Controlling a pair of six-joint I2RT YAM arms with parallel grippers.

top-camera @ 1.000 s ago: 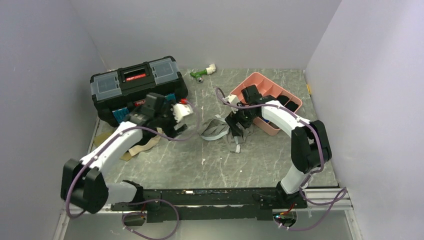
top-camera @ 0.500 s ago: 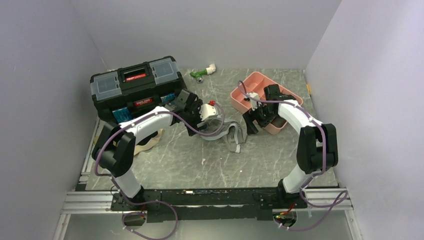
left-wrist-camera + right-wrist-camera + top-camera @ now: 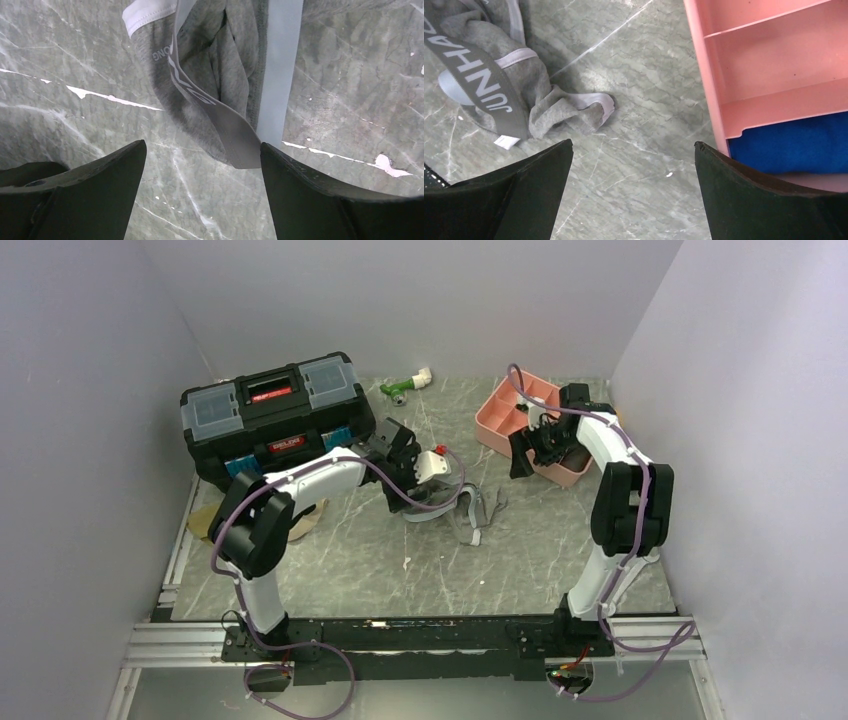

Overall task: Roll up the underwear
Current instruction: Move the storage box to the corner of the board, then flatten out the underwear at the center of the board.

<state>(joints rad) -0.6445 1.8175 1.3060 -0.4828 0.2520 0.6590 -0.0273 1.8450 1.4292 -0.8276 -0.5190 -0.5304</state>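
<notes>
Top external view: the grey underwear lies crumpled mid-surface, its long axis roughly parallel to the near edge, with one waistband end trailing toward that edge. The cloth is soft knit with flat, smooth elastic bands, one of them lettered, on marbled grey stone. The left claw hangs spread over the heap's left end, gripping nothing. The right claw is also spread and empty, beside the left wall of the pink tray near the far right corner. Bare surface lies open toward the near edge.
</notes>
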